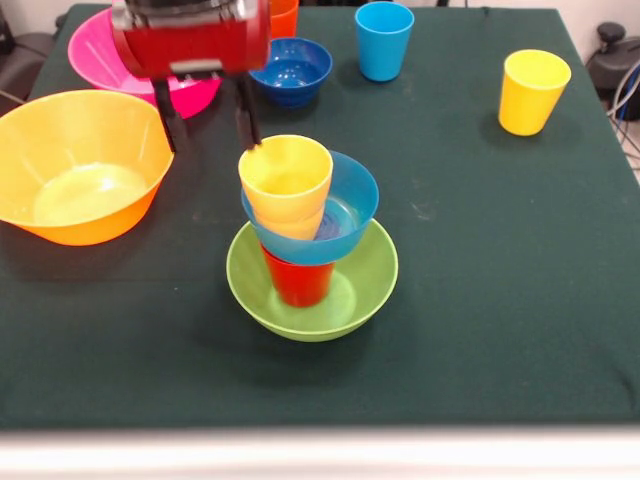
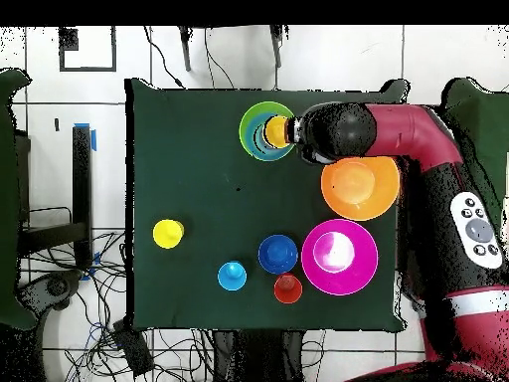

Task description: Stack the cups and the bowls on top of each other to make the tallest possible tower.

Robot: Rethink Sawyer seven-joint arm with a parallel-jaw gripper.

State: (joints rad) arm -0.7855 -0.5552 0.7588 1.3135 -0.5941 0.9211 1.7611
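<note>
The tower [image 1: 311,240] is sitting mid-table: green bowl [image 1: 352,290] at the base, red cup [image 1: 297,282] standing inside it, small light blue bowl [image 1: 345,215] perched tilted on the red cup, and a yellow cup [image 1: 285,180] leaning in that bowl, apparently nested over a second, more orange-looking cup. The gripper [image 1: 205,118] is hanging just behind and left of the yellow cup in the front view, fingers spread and holding nothing; one finger [image 1: 246,115] is sitting right by the cup rim, touching or nearly so, cannot say which. The overhead view is showing the arm's head over the edge of the tower. Loose pieces are lying mostly close together: light blue cup [image 1: 384,38], second yellow cup [image 1: 533,90], dark blue bowl [image 1: 293,70], pink bowl [image 1: 105,50], big orange-yellow bowl [image 1: 80,165], and an orange-red cup [image 1: 284,15] at the far edge. Judging from this, the gripper is either placing or just clearing the top cup. To do it well: be moving straight up, not sideways, since the blue bowl is sitting off-level and any finger nudge on the rim could tip the stack. Next piece should be a small bowl, centred.
</note>
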